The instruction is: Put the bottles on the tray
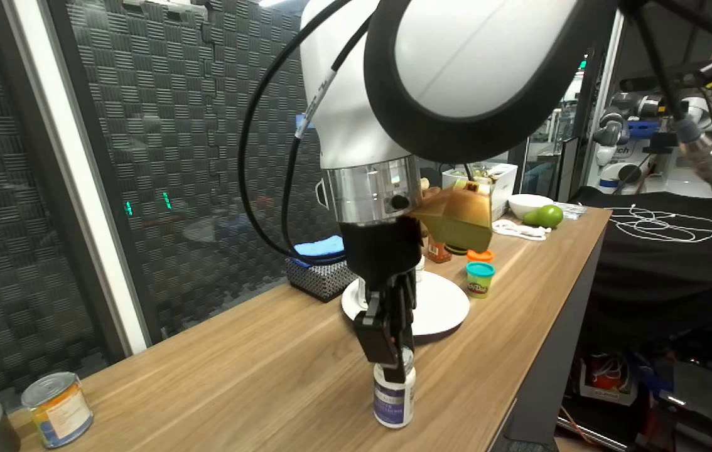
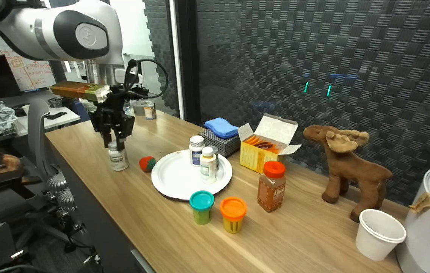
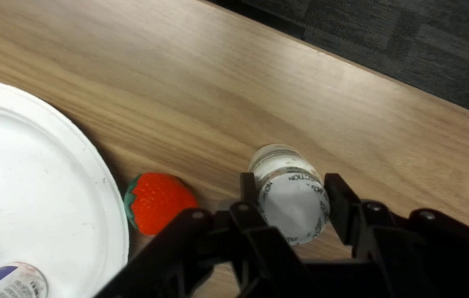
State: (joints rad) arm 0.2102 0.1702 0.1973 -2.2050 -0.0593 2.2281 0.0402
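Observation:
A white bottle with a blue label (image 1: 392,405) stands on the table; its side shows in an exterior view (image 2: 118,161) and its round cap in the wrist view (image 3: 294,209). My gripper (image 3: 291,185) has one finger on each side of the cap, close against it, shut on the bottle. The round white plate (image 2: 169,185) is beside it. On the plate stand a blue-labelled white bottle (image 2: 196,151), a pale bottle with a white cap (image 2: 208,167) and a dark bottle (image 2: 215,153) mostly hidden behind. A red-capped jar (image 2: 272,189) stands off the plate.
A toy strawberry (image 3: 159,203) lies between bottle and plate. Play-Doh tubs (image 2: 201,207) stand before the plate. A dark box with blue cloth (image 2: 220,138), an open yellow box (image 2: 256,157) and a plush moose (image 2: 351,167) are behind. A tin can (image 1: 58,411) stands farther away.

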